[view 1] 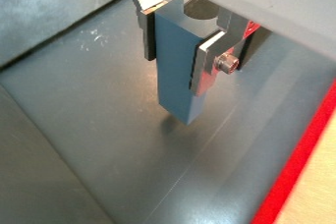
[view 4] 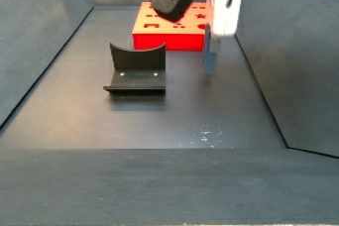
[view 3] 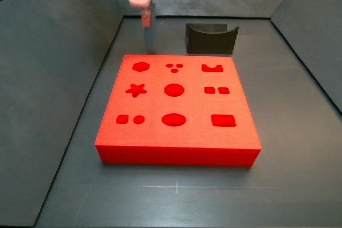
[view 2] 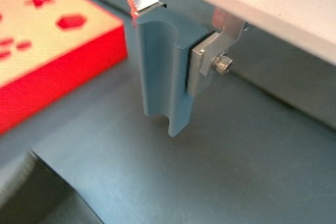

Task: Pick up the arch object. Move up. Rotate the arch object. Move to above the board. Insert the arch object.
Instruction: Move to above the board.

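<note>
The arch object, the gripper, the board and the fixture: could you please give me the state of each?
arch object: upright, clamped, lifted off the floor.
gripper: shut on the arch object, beside the board.
board: flat on the floor, recesses all empty.
fixture: standing on the floor, holding nothing.

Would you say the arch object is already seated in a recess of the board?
No, in a side view the arch object hangs in the gripper beside the board.

Arch object (view 1: 175, 71) matt plastic; board (view 3: 181, 122) smooth; fingers (view 2: 206, 58) metal.
</note>
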Motion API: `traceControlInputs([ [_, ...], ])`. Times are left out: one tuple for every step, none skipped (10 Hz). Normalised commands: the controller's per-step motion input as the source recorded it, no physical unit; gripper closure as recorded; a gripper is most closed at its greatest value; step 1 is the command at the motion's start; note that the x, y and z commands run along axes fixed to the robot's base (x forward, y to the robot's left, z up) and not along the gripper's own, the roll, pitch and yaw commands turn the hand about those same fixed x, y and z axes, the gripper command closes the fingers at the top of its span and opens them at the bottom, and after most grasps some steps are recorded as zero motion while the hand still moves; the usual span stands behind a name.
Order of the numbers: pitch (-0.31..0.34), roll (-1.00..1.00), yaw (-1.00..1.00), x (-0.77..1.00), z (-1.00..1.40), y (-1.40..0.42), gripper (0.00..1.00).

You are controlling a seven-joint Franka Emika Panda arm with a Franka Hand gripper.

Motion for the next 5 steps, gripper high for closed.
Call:
traceControlInputs([
  [0.119, -0.35, -0.15, -0.02, 1.00, -0.08, 1.00],
  [0.077, -0.30, -0.11, -0.02, 1.00, -0.07, 1.00],
  [0.058, -0.25, -0.08, -0.02, 1.00, -0.07, 1.00],
  [0.050, -0.21, -0.06, -0.02, 1.00, -0.07, 1.00],
  [0.051, -0.19, -0.05, -0.02, 1.00, -0.06, 1.00],
])
